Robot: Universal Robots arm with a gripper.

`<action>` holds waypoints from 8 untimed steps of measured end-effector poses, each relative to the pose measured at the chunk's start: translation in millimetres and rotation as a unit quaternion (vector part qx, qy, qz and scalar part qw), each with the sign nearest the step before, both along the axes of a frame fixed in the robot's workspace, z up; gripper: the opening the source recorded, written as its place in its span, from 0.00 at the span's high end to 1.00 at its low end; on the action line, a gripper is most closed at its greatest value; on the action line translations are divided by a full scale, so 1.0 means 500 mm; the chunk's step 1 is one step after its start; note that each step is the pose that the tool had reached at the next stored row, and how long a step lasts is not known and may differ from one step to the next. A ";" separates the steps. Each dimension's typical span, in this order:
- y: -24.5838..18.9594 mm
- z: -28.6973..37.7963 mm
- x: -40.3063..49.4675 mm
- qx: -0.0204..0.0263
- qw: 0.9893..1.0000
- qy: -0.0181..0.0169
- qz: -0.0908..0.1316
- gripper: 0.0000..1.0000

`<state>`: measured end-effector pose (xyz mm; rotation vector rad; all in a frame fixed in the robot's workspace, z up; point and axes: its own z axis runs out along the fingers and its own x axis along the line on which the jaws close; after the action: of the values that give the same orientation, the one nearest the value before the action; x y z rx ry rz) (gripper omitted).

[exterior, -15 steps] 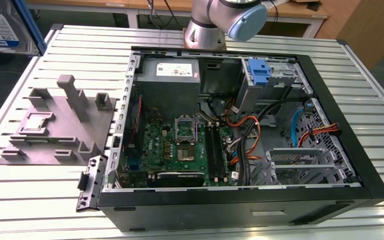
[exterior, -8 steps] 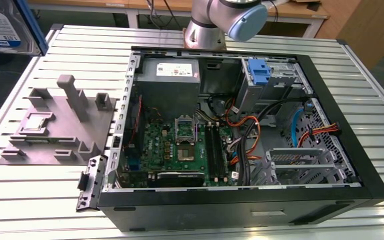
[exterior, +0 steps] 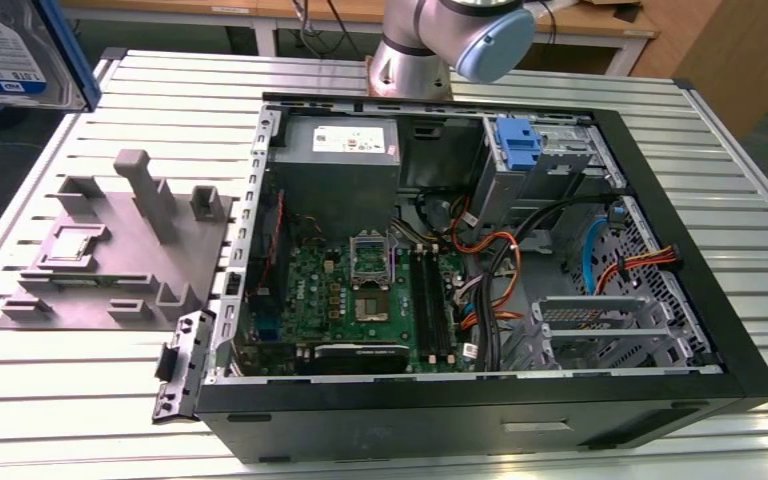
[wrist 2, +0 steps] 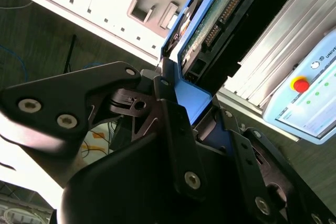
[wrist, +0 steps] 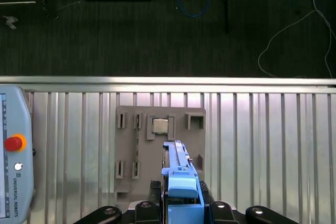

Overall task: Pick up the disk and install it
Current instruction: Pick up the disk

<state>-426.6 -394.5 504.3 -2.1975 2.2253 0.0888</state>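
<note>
The disk (exterior: 4, 50), silver with a white and blue label and a blue carrier frame, hangs high at the exterior view's upper left, above the table's edge. In the second wrist view the disk (wrist 2: 226, 14) shows its green circuit board and connector, and my gripper (wrist 2: 184, 98) is shut on the blue frame at its end. In the first wrist view the disk (wrist: 181, 182) appears edge-on between the black fingers (wrist: 149, 211), held in the air over the grey plastic stand (wrist: 157, 145).
An open computer case (exterior: 738, 370) lies on the slatted metal table (exterior: 91, 420), with a motherboard, cables and a bare blue bracket (exterior: 520, 145) in its drive bay. The grey stand (exterior: 117, 250) sits beside the case. A teach pendant (wrist: 13, 156) rests on the table.
</note>
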 end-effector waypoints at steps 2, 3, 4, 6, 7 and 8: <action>-0.0001 0.000 0.002 0.000 1.000 0.000 0.000 0.63; -0.0001 0.000 0.003 0.000 1.000 0.000 0.000 0.63; 0.0000 0.000 0.004 0.000 1.000 0.000 0.000 0.63; 0.0000 0.000 0.007 0.000 1.000 0.000 0.000 0.63; 0.0000 0.000 0.007 0.000 1.000 0.000 0.000 0.63; 0.0000 0.000 0.008 0.000 1.000 0.000 0.000 0.63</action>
<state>-422.7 -394.5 504.3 -2.1974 2.2252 0.0887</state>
